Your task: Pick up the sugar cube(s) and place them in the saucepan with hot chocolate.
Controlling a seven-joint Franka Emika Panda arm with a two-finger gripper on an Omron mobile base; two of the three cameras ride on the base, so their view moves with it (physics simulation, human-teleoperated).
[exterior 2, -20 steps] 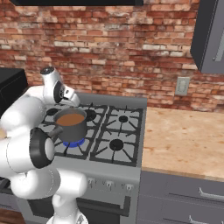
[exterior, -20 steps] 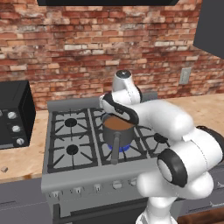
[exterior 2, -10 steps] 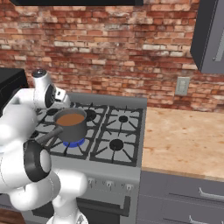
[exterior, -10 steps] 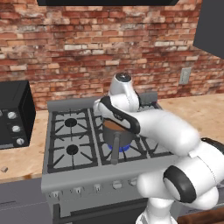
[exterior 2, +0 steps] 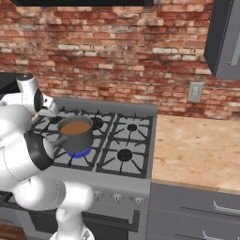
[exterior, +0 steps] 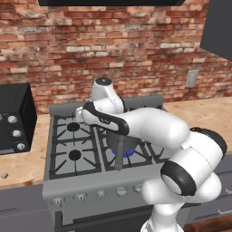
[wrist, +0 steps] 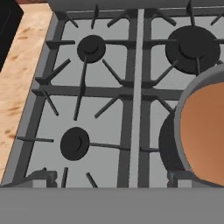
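The saucepan (exterior 2: pixel 76 132) stands on the stove's (exterior 2: pixel 126 157) front burner on the arm's side, over a blue flame (exterior 2: pixel 78 153), with brown liquid nearly to the rim and its long handle (exterior: pixel 119 154) pointing toward the front edge of the stove. In the hand view the pan (wrist: pixel 201 131) sits at the right edge, cut off by the frame, and the two left burners (wrist: pixel 74 143) lie bare under their dark grates. The arm (exterior: pixel 149 127) bends over the stove, its wrist above the left half of the grates, just left of the pan in the left base view. The fingers themselves are hidden behind the wrist in both base views and barely rise above the bottom of the hand view, so I cannot tell whether they are apart or together. A tiny pale speck that may be a sugar cube (exterior: pixel 4 175) lies on the bench (exterior: pixel 18 165) left of the stove, near its front edge; it is too small to be sure. A black microwave (exterior: pixel 14 120) stands on that bench against the brick wall (exterior 2: pixel 117 56). No writing or brand can be read on the stove, the knobs (exterior: pixel 121 191) or the microwave.
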